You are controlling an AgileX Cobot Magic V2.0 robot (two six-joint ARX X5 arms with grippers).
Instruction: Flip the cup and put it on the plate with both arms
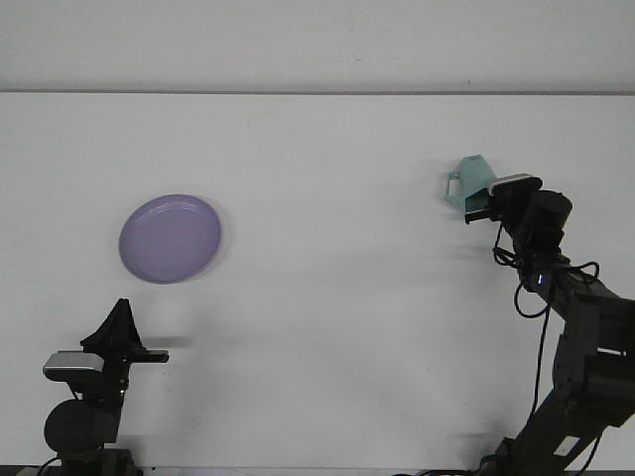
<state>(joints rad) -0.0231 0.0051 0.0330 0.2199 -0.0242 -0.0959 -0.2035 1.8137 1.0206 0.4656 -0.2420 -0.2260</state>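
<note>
- The cup (470,181) is a light blue-green, like mint.
- The plate (170,238) is a soft purple all over, with no pattern on it.
- The table (327,297) is plain white.
- The wall (317,45) behind is a pale grey-white.
- The right arm (580,347) is black, with a small silver-grey box near its tip.
- The left arm (89,397) is black too, with a silver-grey box on its side.
</note>
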